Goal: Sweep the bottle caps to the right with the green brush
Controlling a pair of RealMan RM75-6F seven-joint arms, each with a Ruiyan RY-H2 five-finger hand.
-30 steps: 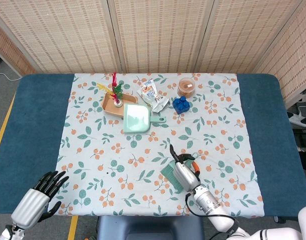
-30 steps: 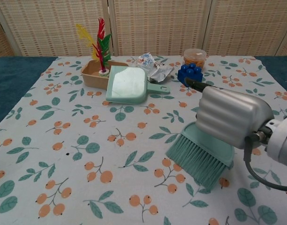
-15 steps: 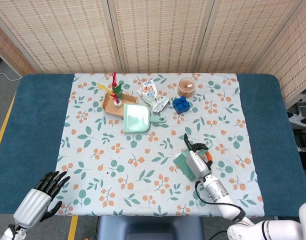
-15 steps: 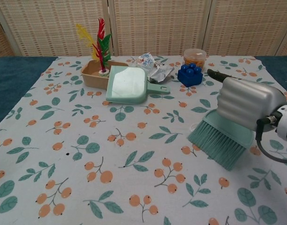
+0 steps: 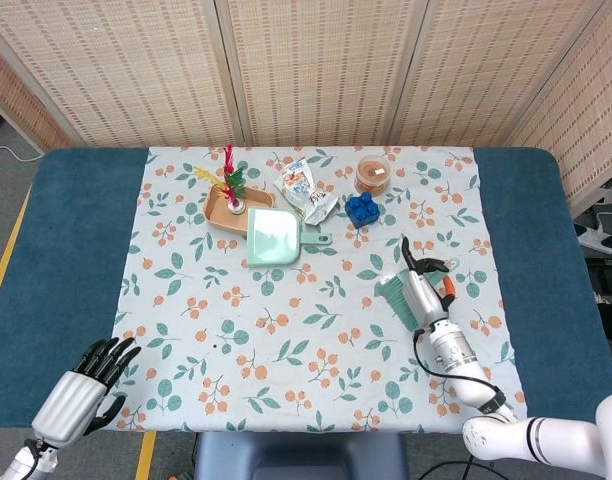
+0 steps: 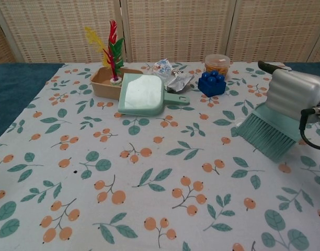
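My right hand [image 5: 424, 291] [image 6: 295, 94] grips the green brush [image 5: 393, 293] at the right side of the floral cloth. The brush's bristles [image 6: 269, 137] point left and toward me and touch the cloth or hover just above it. A small orange piece [image 5: 446, 292] shows beside the hand; I cannot tell what it is. No bottle caps can be made out in either view. Off the cloth at the near left corner, my left hand [image 5: 81, 390] holds nothing, its fingers apart; only the head view shows it.
A green dustpan [image 5: 273, 237] [image 6: 141, 94] lies at the back middle, next to a wooden tray [image 5: 214, 209] holding a feathered shuttlecock [image 6: 111, 49]. A snack wrapper [image 5: 304, 190], a blue block [image 6: 212, 83] and a small jar [image 5: 372, 172] stand behind.
My right hand has carried the brush to the right and away from me across the cloth. The left hand has barely moved.
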